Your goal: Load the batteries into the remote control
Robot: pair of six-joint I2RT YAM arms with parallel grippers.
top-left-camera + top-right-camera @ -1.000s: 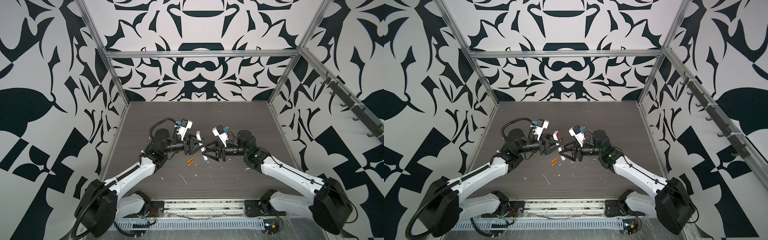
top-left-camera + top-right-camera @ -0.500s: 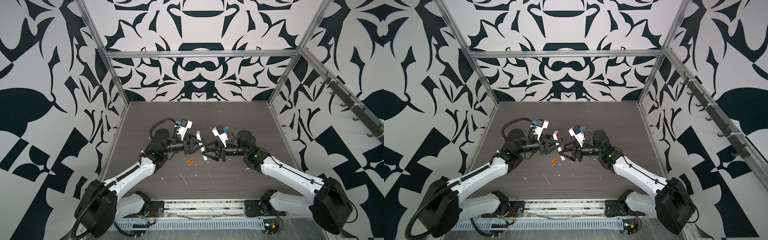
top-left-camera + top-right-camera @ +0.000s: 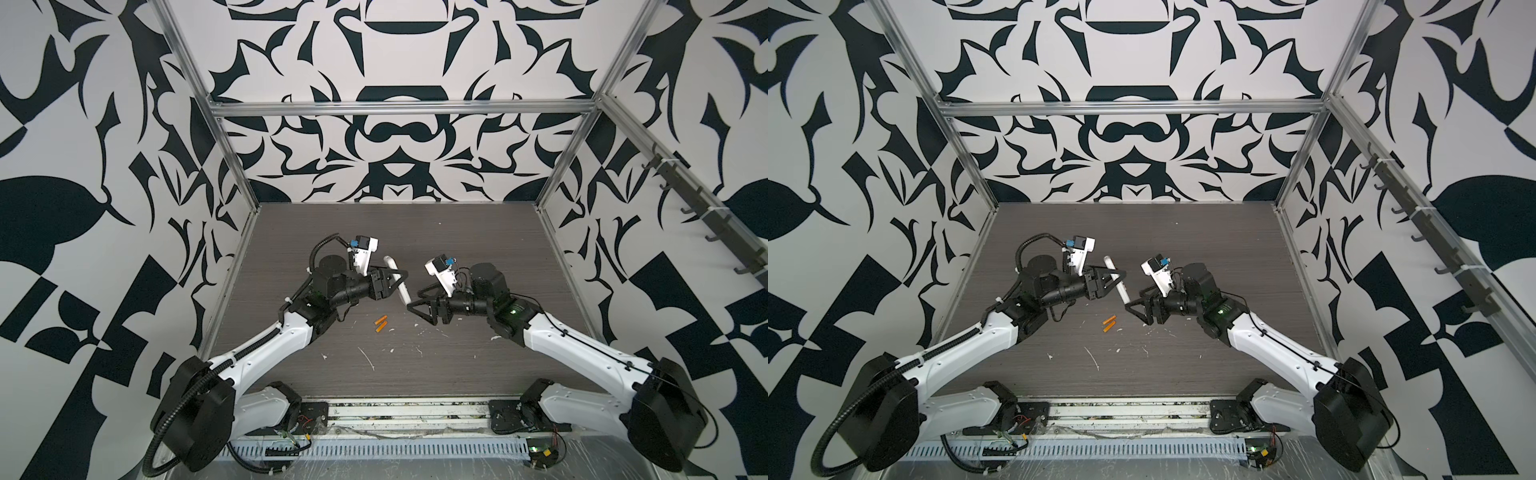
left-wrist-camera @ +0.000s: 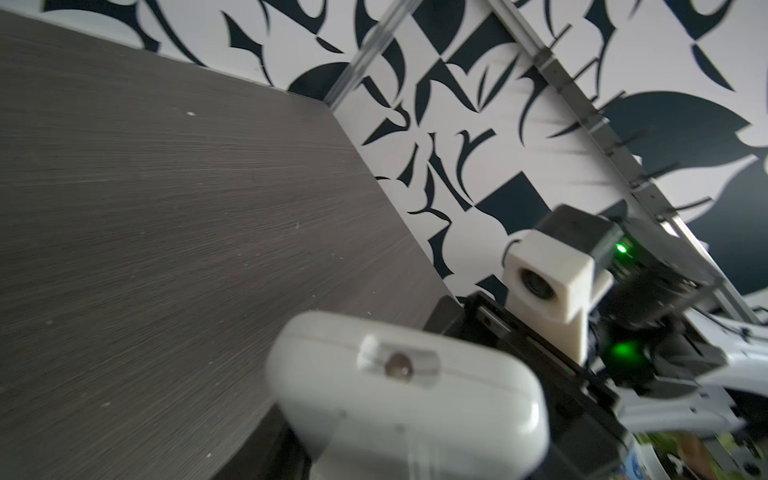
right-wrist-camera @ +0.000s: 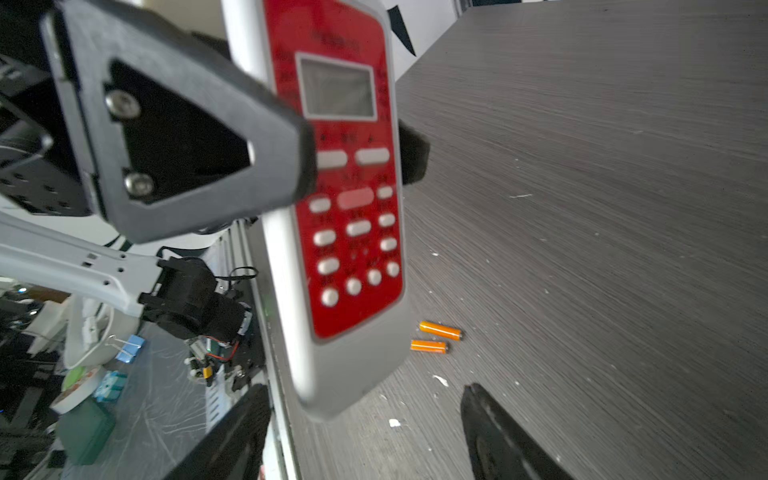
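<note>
Dark wood-grain tabletop (image 3: 415,232), enclosed by black-and-white patterned walls and flecked with white paint chips.

Left gripper (image 3: 397,281): clamped across the middle of the remote control (image 3: 398,282), which is lifted clear of the surface and stands roughly on end. The right wrist view shows its red face (image 5: 349,199), grey screen and white buttons turned toward the right arm, one dark finger (image 5: 183,137) lying across the casing at button level.

Right gripper (image 3: 419,305): jaws spread wide, holding nothing, just beside the remote's lower end but not touching it.

Batteries (image 3: 380,323): both orange cells lie side by side on the table, below the raised remote and between the two arms; also seen in the right wrist view (image 5: 436,337).

Progress, as judged: early. Remote is picked up and presented; neither battery is loaded. Whether the rear compartment cover is off cannot be told. Outstanding: expose the compartment, collect each cell, seat both.
</note>
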